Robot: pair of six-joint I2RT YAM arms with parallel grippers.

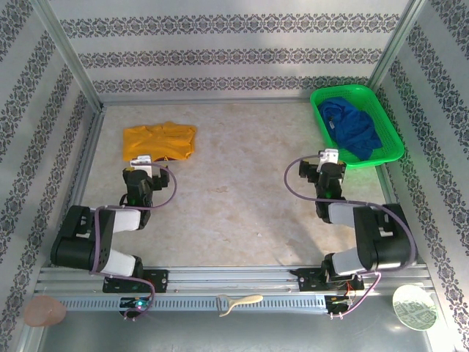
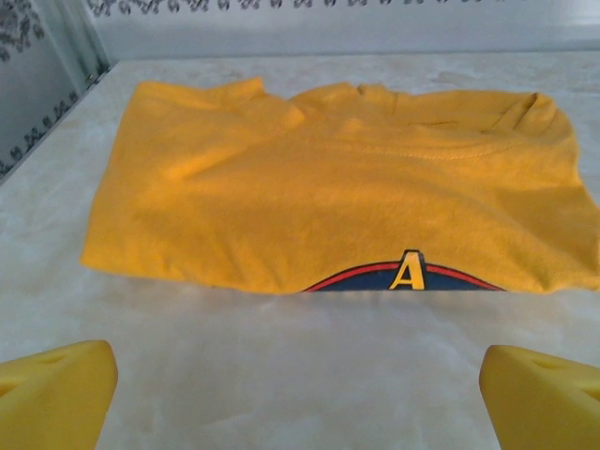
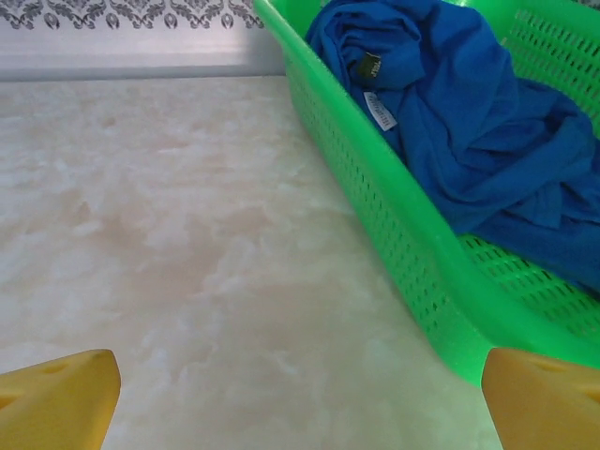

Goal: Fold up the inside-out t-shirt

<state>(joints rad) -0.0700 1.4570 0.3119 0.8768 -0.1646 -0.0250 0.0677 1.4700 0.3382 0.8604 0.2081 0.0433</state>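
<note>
I see the t-shirt (image 1: 159,141) at the far-left of the table (image 1: 234,198); it lies flat in a rough rectangle, wrinkled, orange-yellow; nothing touching it. On the left wrist cam the t-shirt (image 2: 347,178) spans most of the width; a sliver of print (image 2: 408,272) peeks out at its near edge: dark blue arc, red outline, yellow letter A.

Left gripper (image 1: 149,159) sits just near-side of the shirt, pointing at it; jaws spread wide and holding nothing; in its own cam the left gripper (image 2: 300,398) has its yellow fingers (image 2: 56,394) at the two bottom corners with bare table between them.

Right gripper (image 1: 330,155) is over on the right, just beside the green basket (image 1: 344,90); jaws wide apart too, holding nothing. Right wrist cam: right gripper (image 3: 300,398) over bare table; basket (image 3: 394,234) wall runs just to its right; a crumpled blue garment (image 3: 469,141) lies inside the basket, white label (image 3: 380,111) showing. The shirt and the basket are well apart.
</note>
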